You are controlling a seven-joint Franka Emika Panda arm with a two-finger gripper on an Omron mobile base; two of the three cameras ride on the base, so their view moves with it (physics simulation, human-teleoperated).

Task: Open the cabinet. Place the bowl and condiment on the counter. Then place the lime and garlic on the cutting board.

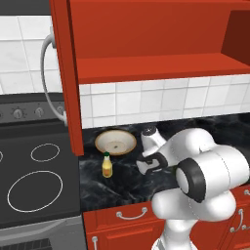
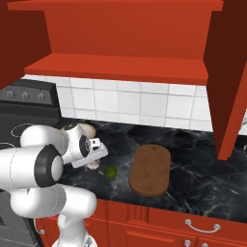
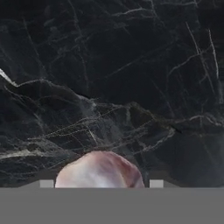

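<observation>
Reaching low over the counter [image 2: 202, 159], the gripper [image 2: 93, 163] sits right above the garlic [image 3: 99, 170], which in the hand view lies between the 2 finger tips [image 3: 46, 183] at the bottom edge. The tips flank the pinkish-white bulb on either side, but whether they actually press on it is hard to tell from this angle, so I cannot say if the pincer is gripping or merely straddling it. In the right base view a pale patch of the bulb peeks out under the hand, resting on the black marble surface.

The lime [image 2: 111, 171] lies on the counter just beside the gripper, between it and the cutting board [image 2: 150, 170], and is apart from both. The board lies flat near the counter's front edge with nothing on it.

The bowl [image 1: 115, 141] stands upright on the counter near the tiled wall [image 1: 146, 100], and the condiment [image 1: 107, 165] stands upright just in front of it, close but not touching. The cabinet [image 1: 146, 44] above hangs open, with its door [image 1: 66, 78] swung out beside the stove [image 1: 34, 176] and its red shelf bare. Red lower drawers [image 2: 193, 224] run beneath the counter.
</observation>
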